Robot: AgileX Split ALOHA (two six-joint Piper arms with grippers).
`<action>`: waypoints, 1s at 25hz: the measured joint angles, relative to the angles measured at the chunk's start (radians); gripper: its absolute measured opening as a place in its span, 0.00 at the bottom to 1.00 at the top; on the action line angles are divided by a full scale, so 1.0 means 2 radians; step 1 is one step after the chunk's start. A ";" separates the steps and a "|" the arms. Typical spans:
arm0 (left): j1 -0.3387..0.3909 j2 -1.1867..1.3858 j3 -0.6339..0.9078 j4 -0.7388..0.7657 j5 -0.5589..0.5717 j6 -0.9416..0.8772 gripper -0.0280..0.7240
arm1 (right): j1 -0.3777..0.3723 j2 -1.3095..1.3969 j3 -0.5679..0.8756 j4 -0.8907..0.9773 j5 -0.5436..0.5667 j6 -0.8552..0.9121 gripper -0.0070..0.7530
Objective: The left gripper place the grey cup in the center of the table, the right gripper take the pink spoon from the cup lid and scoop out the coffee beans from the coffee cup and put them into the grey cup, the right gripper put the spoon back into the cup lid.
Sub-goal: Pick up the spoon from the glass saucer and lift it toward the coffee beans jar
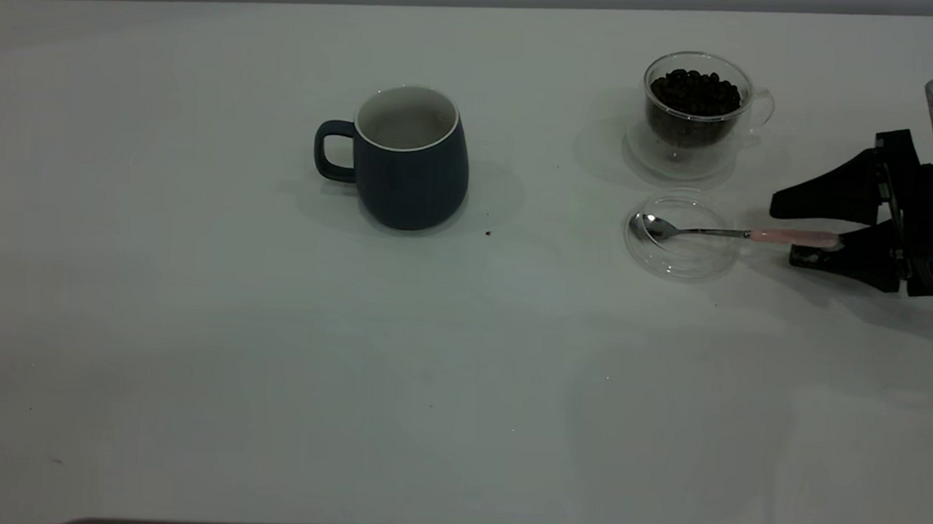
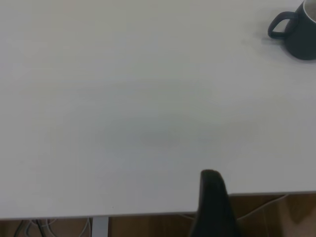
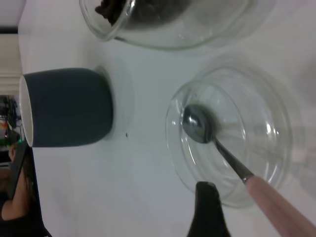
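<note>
Grey cup point(image 1: 408, 161) stands upright near the middle of the tabletop point(image 1: 196, 321), a little toward the far edge, its handle turned to the left edge. Its pale inside looks bare, though the bottom is hard to make out. A dark speck lies on the tabletop just beside its base.

Toward the far right corner stands the glass coffee cup point(image 1: 698, 107), filled with dark coffee beans point(image 1: 694, 91) and sitting on a clear saucer whose outline is faint. Just in front of it lies the clear cup lid point(image 1: 682, 236), hard to tell from the white surface. The pink spoon point(image 1: 731, 233) rests across it, bowl inside the lid, pink handle reaching over the rim toward the right edge.

The right hand point(image 1: 787, 233) is at the right edge, partly cut off, its two dark fingers spread apart with the tip of the spoon handle between them; the lower finger is just beside the handle, and contact cannot be told.

The left hand point(image 2: 213, 205) shows only as one dark finger at the bottom edge in its wrist view, so its state cannot be told.
</note>
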 joint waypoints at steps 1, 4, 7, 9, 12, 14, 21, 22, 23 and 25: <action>0.000 0.000 0.000 0.000 0.000 0.000 0.79 | 0.002 0.002 0.000 0.000 0.000 0.000 0.79; 0.000 0.000 0.000 0.000 0.000 0.000 0.79 | 0.005 0.003 0.000 -0.002 0.000 0.000 0.79; 0.000 0.000 0.000 0.000 0.000 0.000 0.79 | 0.005 0.003 0.000 -0.002 0.000 -0.001 0.77; 0.000 0.000 0.000 0.000 0.000 0.000 0.79 | 0.005 0.003 0.000 -0.004 0.000 -0.001 0.73; 0.000 0.000 0.000 0.000 0.000 0.000 0.79 | 0.005 0.003 0.000 -0.011 0.000 -0.001 0.61; 0.000 0.000 0.000 0.000 0.000 0.000 0.79 | 0.005 0.003 0.000 -0.017 0.000 -0.001 0.50; 0.000 0.000 0.000 0.000 0.000 -0.001 0.79 | 0.005 0.004 0.000 -0.028 0.020 -0.001 0.14; 0.000 0.000 0.000 0.000 0.000 -0.001 0.79 | 0.005 0.004 0.000 -0.030 0.020 -0.001 0.14; 0.000 0.000 0.000 0.000 0.000 -0.001 0.79 | 0.005 0.004 0.000 -0.033 0.020 -0.001 0.14; 0.000 0.000 0.000 0.000 0.000 -0.001 0.79 | 0.005 0.000 0.000 -0.042 0.020 -0.001 0.14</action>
